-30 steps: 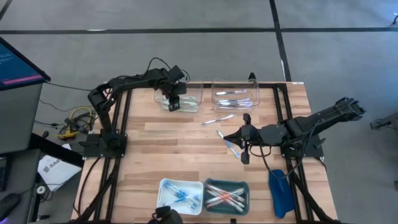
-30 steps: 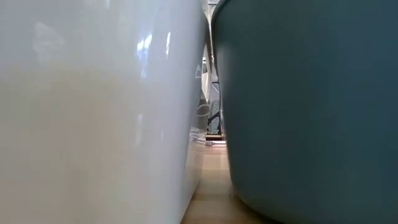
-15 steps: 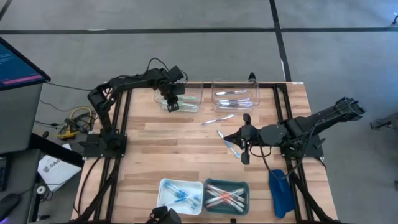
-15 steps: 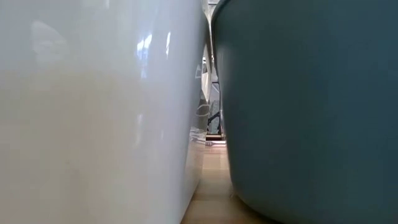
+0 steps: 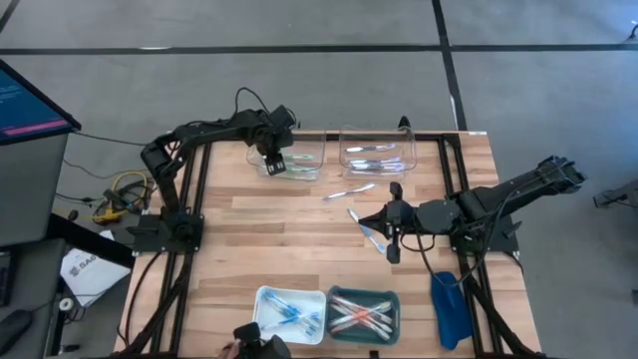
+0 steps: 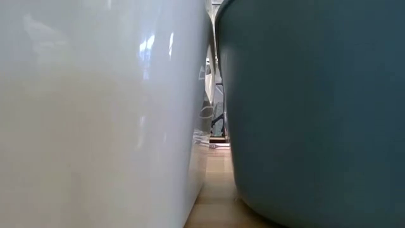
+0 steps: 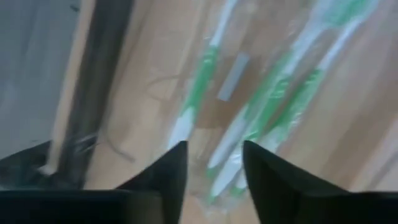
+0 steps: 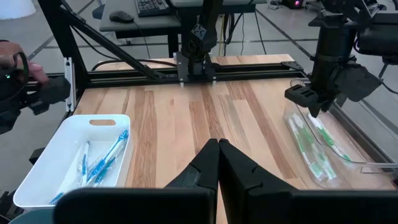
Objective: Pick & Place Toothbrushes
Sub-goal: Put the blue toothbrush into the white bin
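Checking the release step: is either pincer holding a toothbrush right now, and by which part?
No. The left pincer stands open over the green toothbrushes in the clear tray, gripping none. The right pincer is shut with nothing between its fingers.

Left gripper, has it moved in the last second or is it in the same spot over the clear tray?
Yes. The left gripper has drawn slightly back toward the clear tray's far-left corner.
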Robot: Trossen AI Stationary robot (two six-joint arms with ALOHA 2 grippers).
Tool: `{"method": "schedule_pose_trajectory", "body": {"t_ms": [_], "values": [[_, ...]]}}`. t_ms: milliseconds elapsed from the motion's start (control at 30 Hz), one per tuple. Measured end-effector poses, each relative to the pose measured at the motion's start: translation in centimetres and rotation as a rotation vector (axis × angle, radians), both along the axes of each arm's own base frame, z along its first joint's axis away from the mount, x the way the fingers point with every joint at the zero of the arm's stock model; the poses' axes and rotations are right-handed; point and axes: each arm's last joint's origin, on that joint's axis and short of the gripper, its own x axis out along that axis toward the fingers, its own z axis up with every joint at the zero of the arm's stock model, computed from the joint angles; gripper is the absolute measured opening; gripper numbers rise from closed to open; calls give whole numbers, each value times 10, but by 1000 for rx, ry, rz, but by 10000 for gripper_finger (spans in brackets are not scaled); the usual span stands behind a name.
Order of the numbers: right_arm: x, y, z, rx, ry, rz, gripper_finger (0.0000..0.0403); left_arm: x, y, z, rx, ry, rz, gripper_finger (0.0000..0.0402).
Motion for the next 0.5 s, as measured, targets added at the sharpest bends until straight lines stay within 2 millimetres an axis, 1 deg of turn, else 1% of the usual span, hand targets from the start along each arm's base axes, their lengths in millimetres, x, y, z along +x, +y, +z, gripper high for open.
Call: {"method": "schedule_pose_trajectory", "body": {"t_ms": [133, 233, 300, 400, 500], "values": [[0, 0, 0, 0, 0, 0, 1, 0, 0, 0, 17, 13, 7, 206], [0, 0, 0, -1, 1, 0, 1, 1, -1, 0, 17, 13, 1, 240], [0, 0, 0, -1, 3, 0, 1, 1, -2, 1, 18, 12, -2, 255], [0, 0, 0, -2, 4, 0, 1, 3, -6, 4, 45, 23, -17, 267], [0, 0, 0, -2, 5, 0, 1, 3, -11, 16, 138, 47, -11, 270]]}}
